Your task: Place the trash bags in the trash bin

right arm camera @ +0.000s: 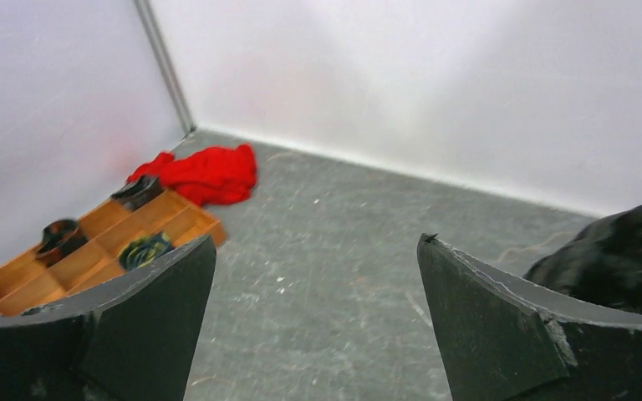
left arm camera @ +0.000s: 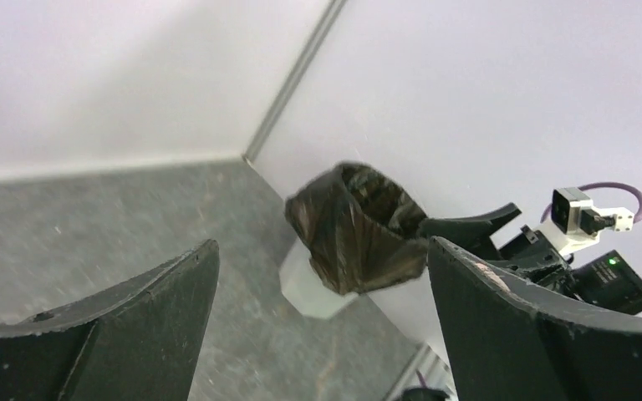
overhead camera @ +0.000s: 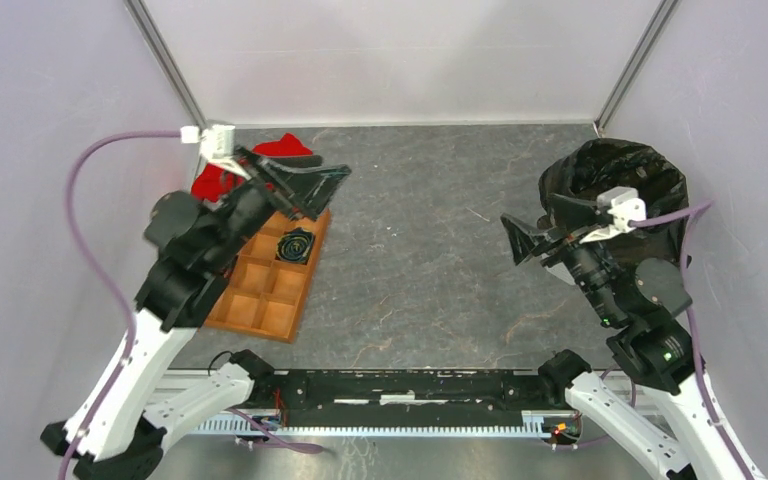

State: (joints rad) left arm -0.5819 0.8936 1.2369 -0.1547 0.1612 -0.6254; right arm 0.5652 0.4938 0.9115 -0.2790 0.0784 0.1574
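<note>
1 trash bag (overhead camera: pixel 615 168) visible, far right, seated in the trash bin (left arm camera: pixel 313 288), film draped over the rim, mouth open, white wall showing below. The left gripper (overhead camera: pixel 325 192) is wide, empty, above the orange tray (overhead camera: pixel 260 310). The right gripper (overhead camera: pixel 513 240) is wide, empty, just left of the bin. Task likely complete; only the red cloth left loose on the table.

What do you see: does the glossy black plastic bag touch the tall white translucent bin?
Touching. Left wrist view: the black bag drapes over the rim of the white bin.
</note>
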